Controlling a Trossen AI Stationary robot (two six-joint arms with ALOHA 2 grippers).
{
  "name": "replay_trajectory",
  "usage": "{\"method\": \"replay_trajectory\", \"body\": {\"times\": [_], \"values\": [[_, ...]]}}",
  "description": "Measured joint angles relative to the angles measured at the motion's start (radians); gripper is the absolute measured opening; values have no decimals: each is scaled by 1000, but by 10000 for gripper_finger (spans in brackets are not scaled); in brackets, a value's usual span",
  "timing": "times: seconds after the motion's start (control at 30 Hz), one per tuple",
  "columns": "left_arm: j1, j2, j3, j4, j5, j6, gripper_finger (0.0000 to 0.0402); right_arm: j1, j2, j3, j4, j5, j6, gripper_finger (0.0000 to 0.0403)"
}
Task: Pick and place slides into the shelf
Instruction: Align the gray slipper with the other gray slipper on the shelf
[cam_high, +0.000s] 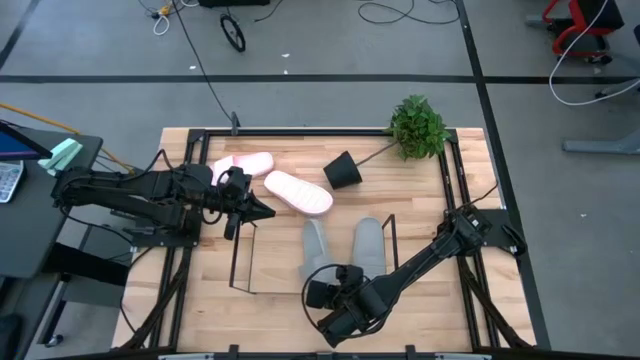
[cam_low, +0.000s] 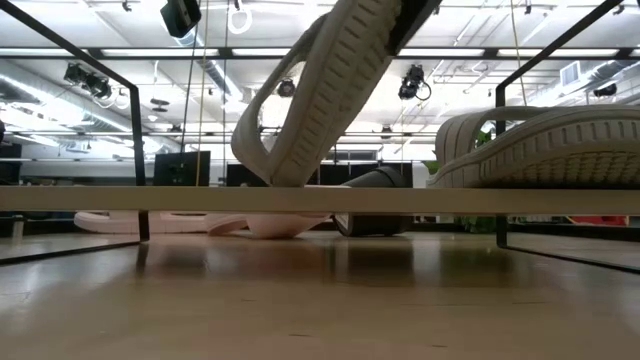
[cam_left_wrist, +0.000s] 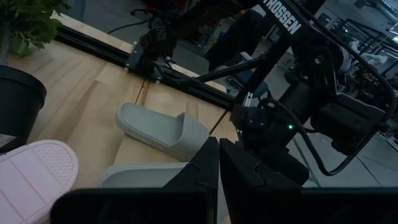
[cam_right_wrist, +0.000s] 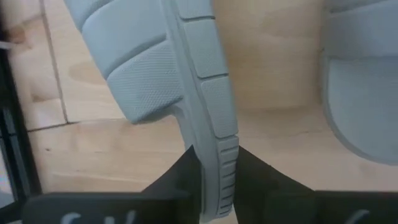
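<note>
The right gripper (cam_right_wrist: 211, 171) pinches the edge of a grey slide (cam_high: 316, 250), tilted up inside the shelf (cam_high: 240, 255) — its grey twin (cam_high: 368, 243) lies just beside it at three o'clock. The left gripper (cam_high: 262, 209), fingers pressed together, hovers near the two pink slides (cam_high: 297, 192) at twelve o'clock — probably touching neither.

Tipped black plant pot (cam_high: 342, 172) on wooden table (cam_high: 280, 145), leafy green plant (cam_high: 417, 127) spilling toward corner

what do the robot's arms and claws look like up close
Both arms are dark, near-black, built of jointed tubular links with black cables looped beside them. The right arm carries white TROSSEN lettering on one link and a small green light near its wrist. The left claw and the right claw each end in two flat, wedge-shaped black fingers.
</note>
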Motion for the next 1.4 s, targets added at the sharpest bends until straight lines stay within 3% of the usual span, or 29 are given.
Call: {"method": "replay_trajectory", "body": {"times": [0.4,0.9,1.13,1.4], "values": [[0,0,0,0,0,3,26,13,0,0,4,-77,-52,100],[0,0,0,0,0,3,28,3,0,1,-10,-177,-102,212],[0,0,0,-1,0,3,23,-20,-30,1,-29,-171,-136,216],[0,0,0,-2,-1,3,17,-65,-175,1,-112,-101,-300,215]]}}
